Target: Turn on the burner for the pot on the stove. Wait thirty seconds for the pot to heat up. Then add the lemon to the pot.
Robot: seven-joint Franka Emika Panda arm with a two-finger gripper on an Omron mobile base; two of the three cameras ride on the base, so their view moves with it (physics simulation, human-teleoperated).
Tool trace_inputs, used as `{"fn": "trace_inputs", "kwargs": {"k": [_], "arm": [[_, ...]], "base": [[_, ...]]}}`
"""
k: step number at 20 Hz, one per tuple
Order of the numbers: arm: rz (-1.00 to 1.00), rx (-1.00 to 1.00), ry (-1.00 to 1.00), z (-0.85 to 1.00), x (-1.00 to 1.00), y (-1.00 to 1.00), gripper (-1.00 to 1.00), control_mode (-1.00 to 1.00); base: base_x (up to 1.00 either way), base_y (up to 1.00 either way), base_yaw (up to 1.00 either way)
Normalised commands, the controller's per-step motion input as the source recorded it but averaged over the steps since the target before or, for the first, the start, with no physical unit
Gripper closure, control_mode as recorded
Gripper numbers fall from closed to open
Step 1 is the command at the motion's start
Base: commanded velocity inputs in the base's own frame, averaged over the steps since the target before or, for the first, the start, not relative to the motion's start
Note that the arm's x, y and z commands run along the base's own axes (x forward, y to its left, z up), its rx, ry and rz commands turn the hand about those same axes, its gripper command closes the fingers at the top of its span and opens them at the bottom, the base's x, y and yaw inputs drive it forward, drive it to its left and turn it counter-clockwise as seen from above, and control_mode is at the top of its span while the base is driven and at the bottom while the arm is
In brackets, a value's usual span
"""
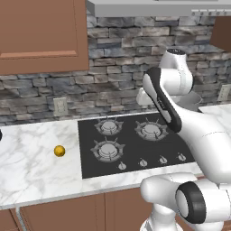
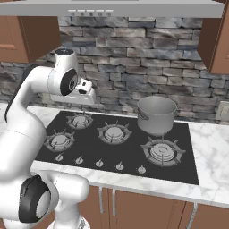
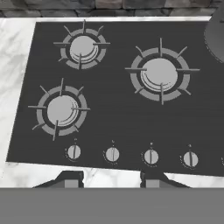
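The black stove is set into the counter, with a row of silver knobs along its front edge. On its rear right burner stands the grey pot, whose edge shows at the hand view's top right. No flame shows on any burner. The lemon lies on the marble left of the stove. My gripper hangs above the stove's left front part, looking down at the knobs. Its fingertips stand wide apart, open, with nothing between them. In the right base view the hand hovers over the rear left burner.
White marble counter runs on both sides of the stove. A stone backsplash with an outlet stands behind. Brown wall cabinets and a range hood hang overhead. My own arm covers the stove's right side in the left base view.
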Motion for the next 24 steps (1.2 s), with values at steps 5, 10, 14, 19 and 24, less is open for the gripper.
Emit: {"fn": "trace_inputs", "kwargs": {"k": [5, 10, 14, 19, 24], "arm": [[-0.02, 0.0, 0.01, -0.18, -0.03, -0.19, -1.0, -1.0], [-0.04, 0.0, 0.06, -0.28, 0.0, -0.64, -1.0, -1.0], [0.0, 0.0, 0.06, -0.32, -0.06, -0.63, -1.0, -1.0], [0.0, 0.0, 0.03, -0.37, -0.21, -0.55, -1.0, -1.0], [0.02, -0.01, 0.0, -0.38, -0.19, -0.32, -1.0, -1.0]], "base": [[0.0, 0.0, 0.0], [0.0, 0.0, 0.0], [0.0, 0.0, 0.0], [0.0, 0.0, 0.0], [0.0, 0.0, 0.0]]}}
